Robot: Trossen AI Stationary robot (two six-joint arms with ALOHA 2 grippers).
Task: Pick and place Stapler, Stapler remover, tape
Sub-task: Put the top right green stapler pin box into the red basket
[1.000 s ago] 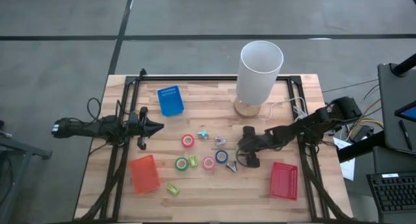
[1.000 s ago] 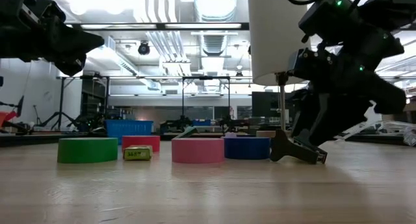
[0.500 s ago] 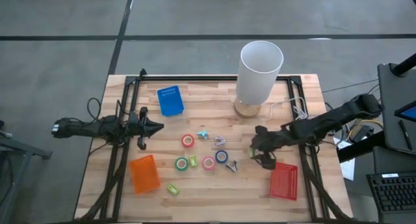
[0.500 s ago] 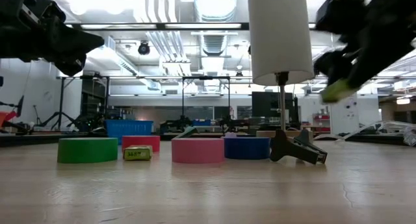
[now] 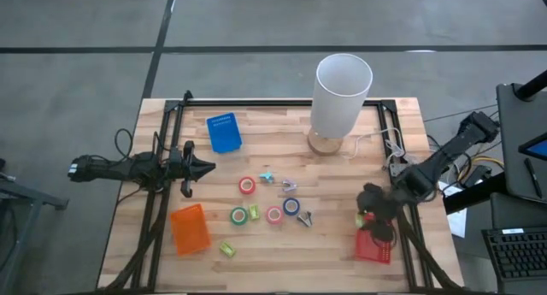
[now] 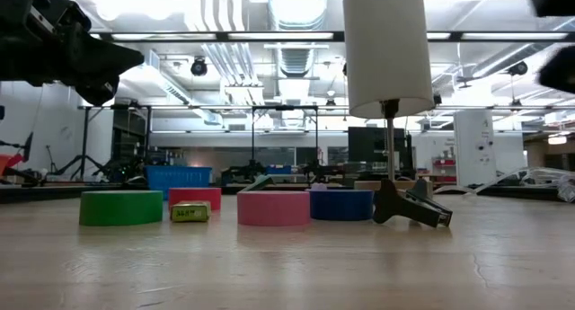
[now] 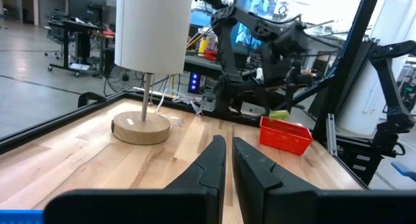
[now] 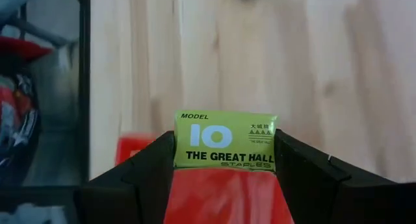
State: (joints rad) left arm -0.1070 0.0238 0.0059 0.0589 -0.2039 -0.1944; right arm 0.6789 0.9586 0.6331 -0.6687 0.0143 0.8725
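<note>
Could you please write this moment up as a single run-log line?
right hand: holds yellow-green staple box over red mesh basket | left hand: shut, empty, waiting at table's left | tape rolls: on table

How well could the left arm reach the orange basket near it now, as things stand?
Probably yes. The left gripper hangs shut above the table's left side, holding nothing, and the orange basket lies just in front of it. Nothing stands between them. The right gripper is far off, holding a staples box.

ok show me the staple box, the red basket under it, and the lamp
staple box (image 8: 225,141), right wrist view, middle of its printed label
red basket (image 5: 373,246), high view, its mesh floor
lamp (image 5: 343,91), high view, side of its white shade
</note>
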